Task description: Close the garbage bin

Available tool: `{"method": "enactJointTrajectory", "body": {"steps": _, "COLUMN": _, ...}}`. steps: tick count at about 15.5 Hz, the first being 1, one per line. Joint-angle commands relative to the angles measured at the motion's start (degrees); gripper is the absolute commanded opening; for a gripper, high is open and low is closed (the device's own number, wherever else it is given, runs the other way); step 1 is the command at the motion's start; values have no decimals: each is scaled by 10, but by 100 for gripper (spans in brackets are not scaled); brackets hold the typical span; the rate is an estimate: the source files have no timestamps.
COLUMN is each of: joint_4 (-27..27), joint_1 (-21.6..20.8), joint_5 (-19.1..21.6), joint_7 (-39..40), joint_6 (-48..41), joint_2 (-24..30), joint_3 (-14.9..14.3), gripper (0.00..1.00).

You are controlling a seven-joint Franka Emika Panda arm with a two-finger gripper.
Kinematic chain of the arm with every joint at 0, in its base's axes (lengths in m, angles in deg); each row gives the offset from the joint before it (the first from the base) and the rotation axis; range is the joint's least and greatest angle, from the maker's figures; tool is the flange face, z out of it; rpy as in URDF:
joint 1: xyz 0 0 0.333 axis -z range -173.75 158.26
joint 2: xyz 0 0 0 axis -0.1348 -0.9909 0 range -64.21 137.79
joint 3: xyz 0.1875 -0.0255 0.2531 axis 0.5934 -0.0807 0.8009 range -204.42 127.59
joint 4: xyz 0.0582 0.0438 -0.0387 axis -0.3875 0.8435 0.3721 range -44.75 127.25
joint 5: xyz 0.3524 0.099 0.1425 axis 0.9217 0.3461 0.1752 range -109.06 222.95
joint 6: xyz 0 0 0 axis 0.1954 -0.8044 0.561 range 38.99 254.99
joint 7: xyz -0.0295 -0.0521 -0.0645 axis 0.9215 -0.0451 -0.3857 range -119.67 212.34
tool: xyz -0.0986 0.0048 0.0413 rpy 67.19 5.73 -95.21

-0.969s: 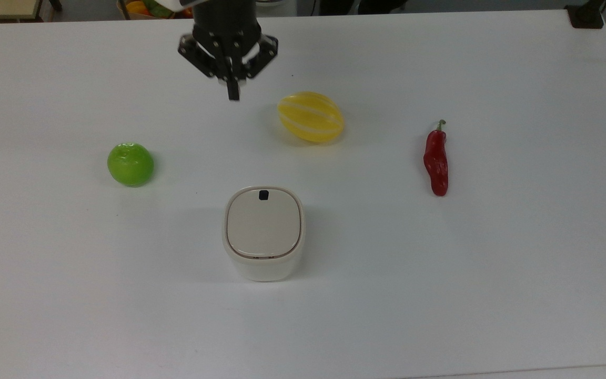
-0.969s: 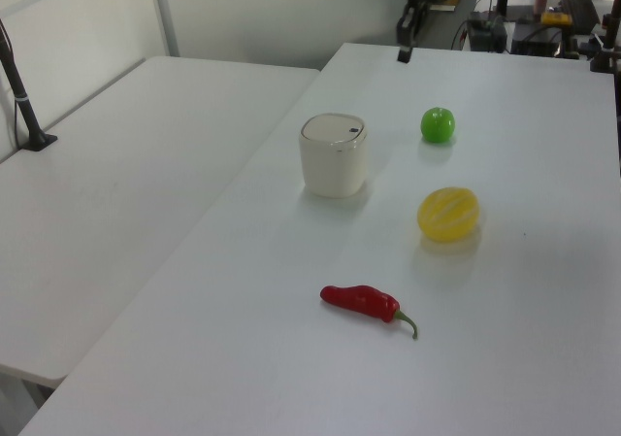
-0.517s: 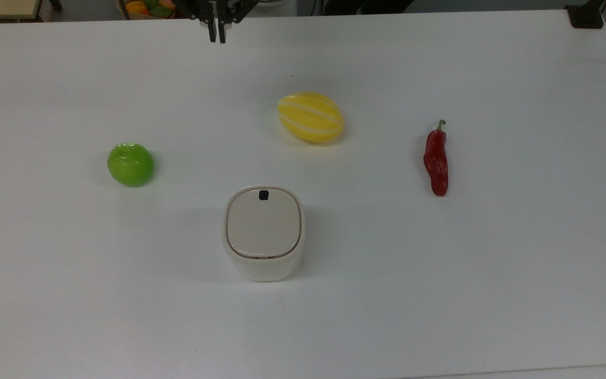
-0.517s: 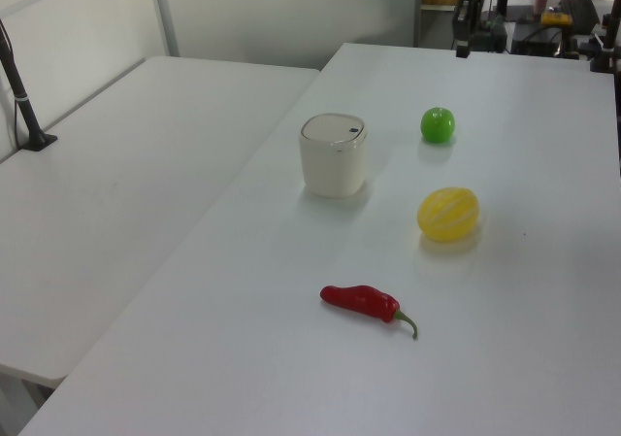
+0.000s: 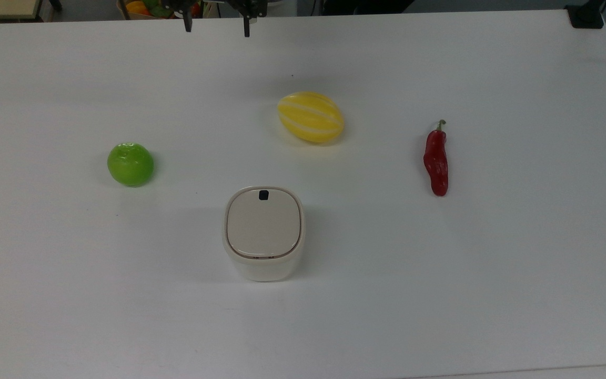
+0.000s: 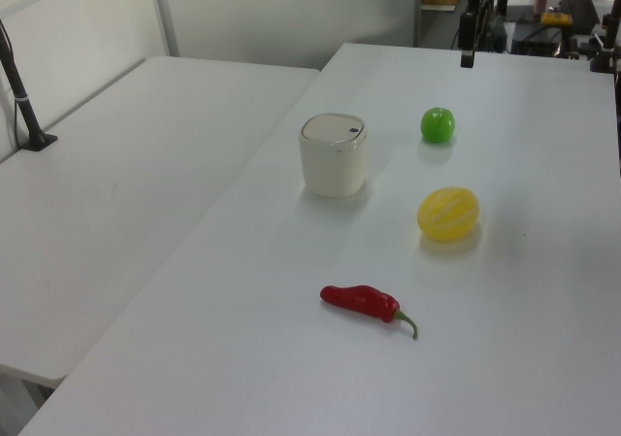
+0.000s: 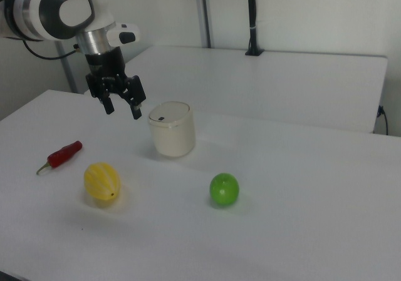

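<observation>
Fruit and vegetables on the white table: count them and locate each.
3. In the top view: green apple at left, yellow melon upper centre, red chili pepper at right.

In the top view, the picture's top edge cuts off the end effector, so just two finger tips poke in. The desk runs off the left and bottom edges. The fruit box is also cut off.

The garbage bin is a small cream-white, rounded-square tub standing upright on the white table, its flat beige lid shut flush, with a little black button near one edge.
</observation>
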Motion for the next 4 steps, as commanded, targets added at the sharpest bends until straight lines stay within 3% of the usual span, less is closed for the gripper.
{"method": "enactJointTrajectory", "body": {"steps": 1, "joint_4": 1, "joint_1": 7, "joint_5": -8, "joint_7": 7, "joint_6": -13, "joint_2": 15, "joint_3": -1, "gripper": 100}}
{"method": "enactJointTrajectory", "body": {"steps": 4, "joint_4": 0, "joint_1": 9, "joint_5": -8, "joint_7": 5, "joint_6": -14, "joint_2": 16, "joint_3": -2, "gripper": 100}}
